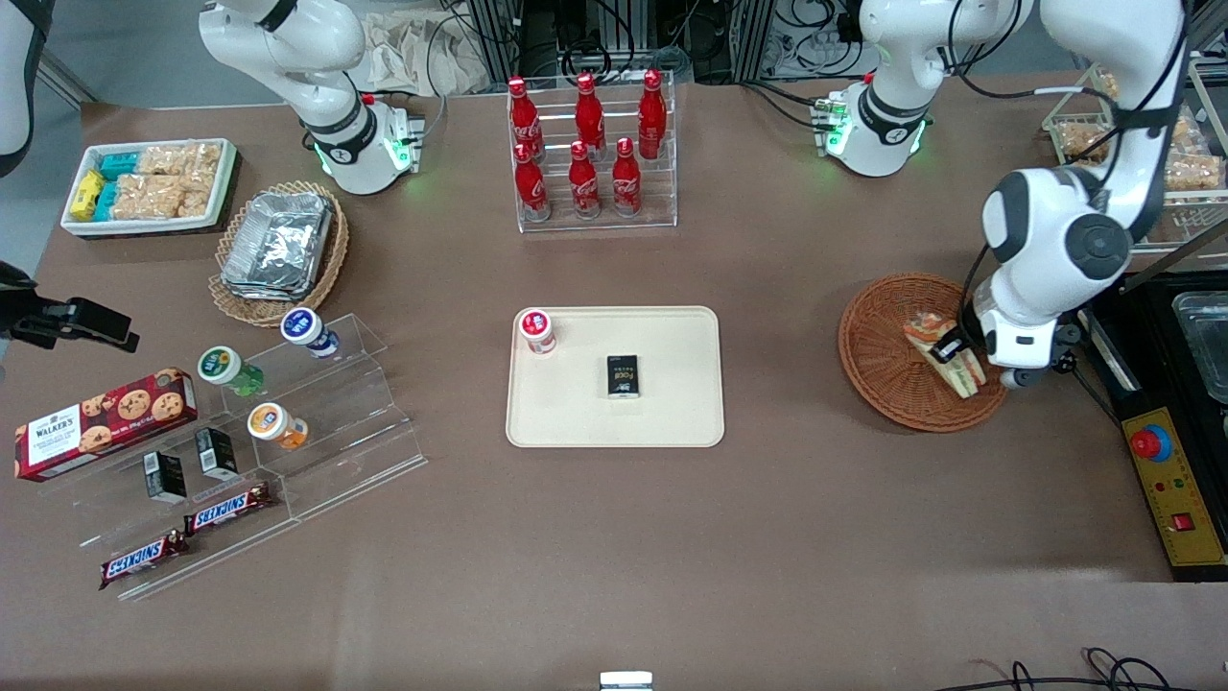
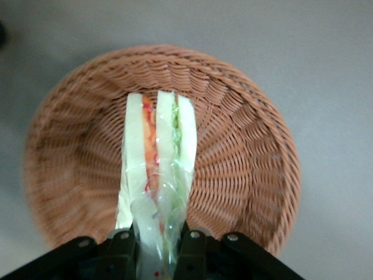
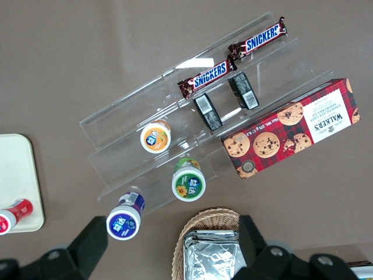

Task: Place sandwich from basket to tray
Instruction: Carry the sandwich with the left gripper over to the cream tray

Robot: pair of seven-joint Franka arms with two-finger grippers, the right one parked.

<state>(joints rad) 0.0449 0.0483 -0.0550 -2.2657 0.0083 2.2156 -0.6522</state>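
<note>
one sandwich point(image 2: 156, 157) hung above the basket point(image 2: 245, 146), its wrapped end pinched between the fingers point(image 2: 194, 252) of the left gripper point(image 1: 953, 351), which was closed on it. to my eye the grip was only on a narrow end, so the carry wanted to be slow, keeping clear of the rim while swinging toward the tray point(image 1: 672, 403), aiming for bare space away from the small black box point(image 1: 624, 375) and red-capped bottle point(image 1: 537, 330).

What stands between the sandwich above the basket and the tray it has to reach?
Nothing visible on the bare table between the basket and the tray. The gripper is shut on the sandwich. On the tray, a red-capped bottle and a small black box take some room.
</note>
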